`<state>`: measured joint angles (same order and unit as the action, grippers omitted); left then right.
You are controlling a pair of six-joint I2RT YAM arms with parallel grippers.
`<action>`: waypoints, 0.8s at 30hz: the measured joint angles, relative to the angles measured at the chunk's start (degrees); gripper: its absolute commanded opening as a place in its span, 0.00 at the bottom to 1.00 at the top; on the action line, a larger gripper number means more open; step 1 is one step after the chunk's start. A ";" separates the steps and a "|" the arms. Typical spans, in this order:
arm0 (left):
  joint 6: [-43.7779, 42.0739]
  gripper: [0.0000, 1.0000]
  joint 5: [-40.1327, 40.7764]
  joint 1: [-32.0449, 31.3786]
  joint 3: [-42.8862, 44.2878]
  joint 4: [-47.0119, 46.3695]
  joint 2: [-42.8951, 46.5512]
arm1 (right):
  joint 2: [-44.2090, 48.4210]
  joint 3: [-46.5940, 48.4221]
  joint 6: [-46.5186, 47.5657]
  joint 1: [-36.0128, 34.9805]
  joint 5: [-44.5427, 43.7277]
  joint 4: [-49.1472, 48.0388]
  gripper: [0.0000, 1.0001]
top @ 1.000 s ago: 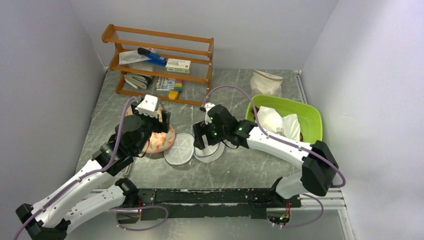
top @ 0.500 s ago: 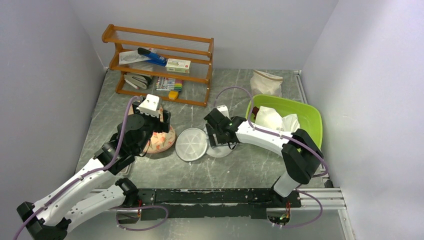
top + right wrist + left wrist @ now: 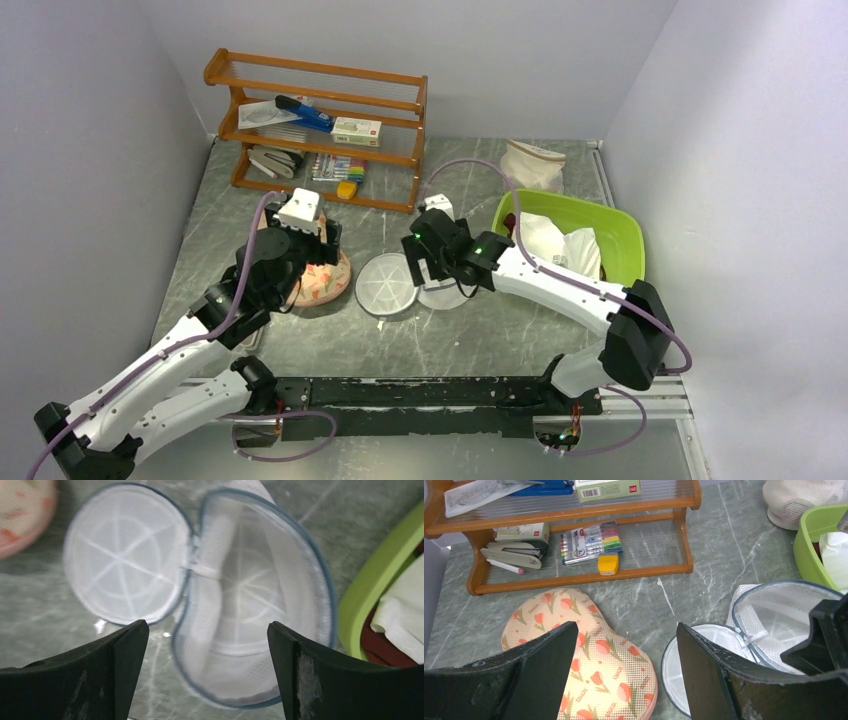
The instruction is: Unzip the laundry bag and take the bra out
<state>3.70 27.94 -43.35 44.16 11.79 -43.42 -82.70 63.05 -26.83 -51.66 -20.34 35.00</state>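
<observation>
The white mesh laundry bag (image 3: pixel 385 285) lies unzipped on the table, its two round halves spread side by side; it also shows in the right wrist view (image 3: pixel 125 555) and the left wrist view (image 3: pixel 774 625). Both halves look empty. A dark red patch of the bra (image 3: pixel 385 650) shows in the green basin (image 3: pixel 620 235) under white cloth, and in the top view (image 3: pixel 511 221). My right gripper (image 3: pixel 207 625) is open and empty above the bag's right half. My left gripper (image 3: pixel 626 630) is open and empty above the peach floral padded item (image 3: pixel 589 665).
A wooden shelf (image 3: pixel 320 125) with stationery stands at the back left. A cream cloth sack (image 3: pixel 532 163) sits behind the basin. White cloth (image 3: pixel 555 245) fills the basin. Grey walls close in on both sides.
The opened bag has slid a little to the right across the table. My right gripper swung right, then came back slightly left above it. The left arm has stayed still.
</observation>
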 measured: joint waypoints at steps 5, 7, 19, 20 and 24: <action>0.28 0.85 2.14 0.00 -0.11 -0.02 1.95 | -0.07 5.18 1.40 -5.46 -0.04 0.00 0.88; 0.52 0.85 3.65 0.00 -0.22 -0.04 3.21 | -1.11 6.78 2.14 -8.59 -0.74 0.02 0.84; 1.25 0.85 12.41 0.00 -2.51 -0.50 10.21 | -20.52 11.26 3.72 -16.26 6.16 -6.10 0.53; 1.27 0.85 12.68 0.00 -2.54 -0.50 10.19 | -22.05 11.91 3.63 -16.26 7.02 -6.73 0.52; 1.27 0.86 13.09 0.00 -2.56 -0.48 9.88 | -26.32 14.45 3.50 -16.26 8.57 -8.63 0.46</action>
<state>4.97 41.04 -43.35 41.60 11.31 -33.54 -109.01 77.49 -23.33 -67.92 -11.77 26.37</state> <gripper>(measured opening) 0.850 0.496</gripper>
